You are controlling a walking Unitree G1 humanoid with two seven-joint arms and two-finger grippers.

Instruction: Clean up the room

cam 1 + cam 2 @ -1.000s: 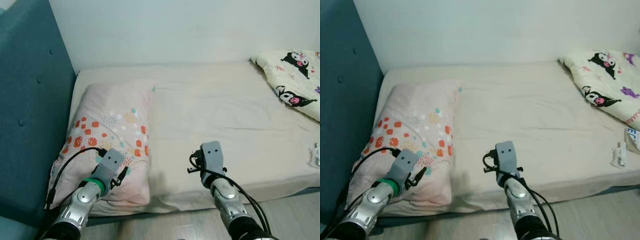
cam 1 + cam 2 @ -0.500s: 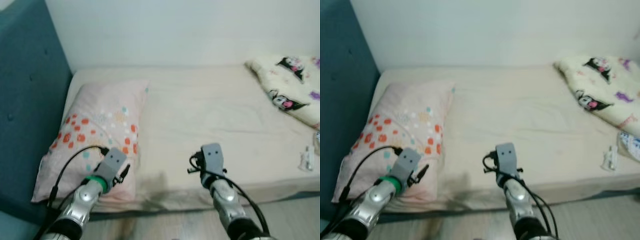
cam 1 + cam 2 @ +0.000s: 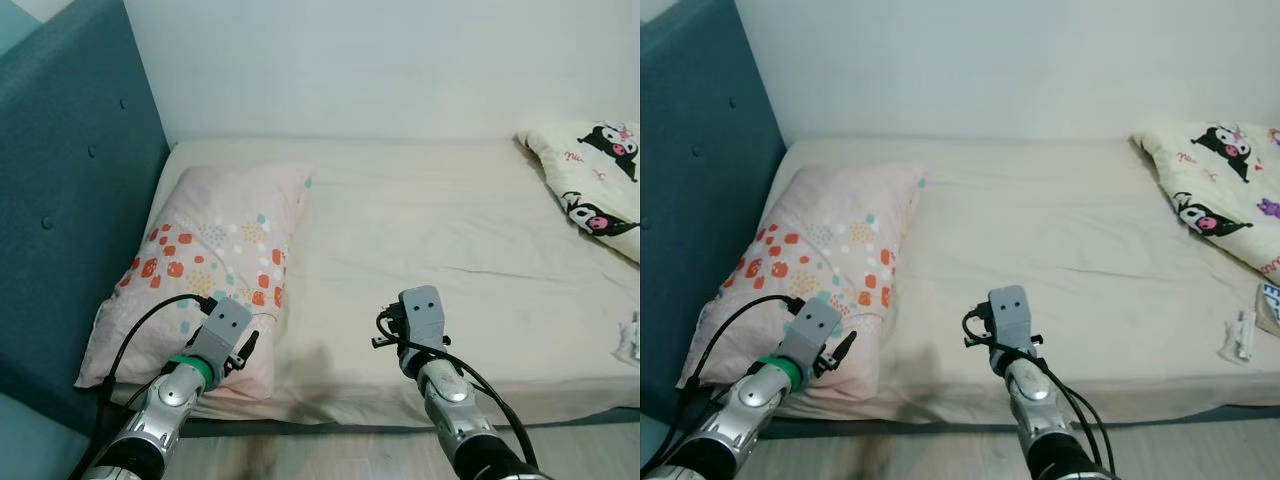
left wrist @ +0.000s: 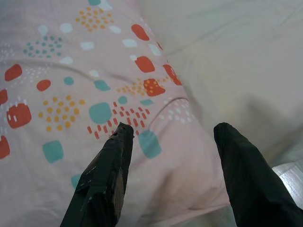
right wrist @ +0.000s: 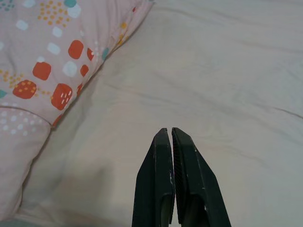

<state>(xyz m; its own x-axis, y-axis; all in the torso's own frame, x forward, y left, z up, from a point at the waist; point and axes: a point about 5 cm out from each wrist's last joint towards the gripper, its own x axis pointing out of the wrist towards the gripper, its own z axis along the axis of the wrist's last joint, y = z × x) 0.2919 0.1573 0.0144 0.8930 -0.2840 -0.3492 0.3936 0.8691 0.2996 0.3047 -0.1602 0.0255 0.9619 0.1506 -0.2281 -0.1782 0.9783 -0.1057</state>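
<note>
1. Bed (image 3: 450,230) with a plain cream sheet takes up most of the head-camera scene, pushed against a white wall (image 3: 380,60) with a teal padded headboard (image 3: 70,190) on the robot's left.
2. Pink pillow (image 3: 215,255) with orange, teal and white spots lies at the headboard end, its near corner hanging a bit over the bed's front edge.
3. Over on the robot's right there's a cream blanket (image 3: 1220,190) with black cartoon characters, bunched up at the far right of the mattress.
4. Near the bed's front right edge there's a small white item (image 3: 1237,335), looks like a little tube or bottle but too small to say. Just beside it, at the frame edge, a bit of something with blue print (image 3: 1270,300), can't tell what it is.
5. Left claw (image 4: 173,130) is wide open and holding nothing. It sits low over the near corner of the pillow, and from the wrist view the two black fingers (image 4: 106,175) straddle the spotted fabric without clearly touching it.
6. Right claw (image 5: 170,135) is pressed fully closed, the two fingers flat against each other with nothing between them. It points out over bare sheet, with the pillow edge off to one side.
7. Both silver arms come up from the bottom of the head view, the left arm (image 3: 165,410) in front of the pillow and the right arm (image 3: 445,390) in front of the middle of the mattress, black cables looping off each wrist.
8. Strip of light wood floor (image 3: 330,460) shows below the bed's front edge.
</note>
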